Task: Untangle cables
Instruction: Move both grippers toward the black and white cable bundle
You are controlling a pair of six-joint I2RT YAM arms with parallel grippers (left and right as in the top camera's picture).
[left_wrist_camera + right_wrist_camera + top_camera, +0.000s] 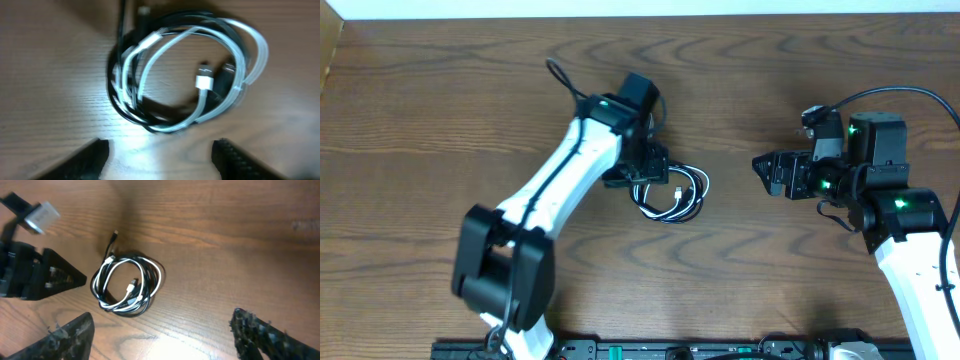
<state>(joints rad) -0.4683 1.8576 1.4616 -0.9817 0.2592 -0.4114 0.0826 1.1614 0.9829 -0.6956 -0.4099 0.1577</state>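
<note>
A black cord and a white cord lie coiled together in one palm-sized loop (672, 197) on the wooden table. In the left wrist view the coil (182, 75) sits just beyond my open, empty left gripper (160, 157), with the white plug end inside the loop. In the overhead view my left gripper (650, 170) hovers at the coil's left edge. My right gripper (765, 170) is open and empty, well to the right of the coil. The right wrist view shows the coil (127, 284) ahead of its open jaws (162, 335), with a black plug end sticking out above it.
The wooden table (770, 80) spreads all around. The left gripper body (35, 272) shows at the left of the right wrist view. A thick black arm wire (560, 80) loops behind the left arm. The arms' base rail (650, 350) runs along the front edge.
</note>
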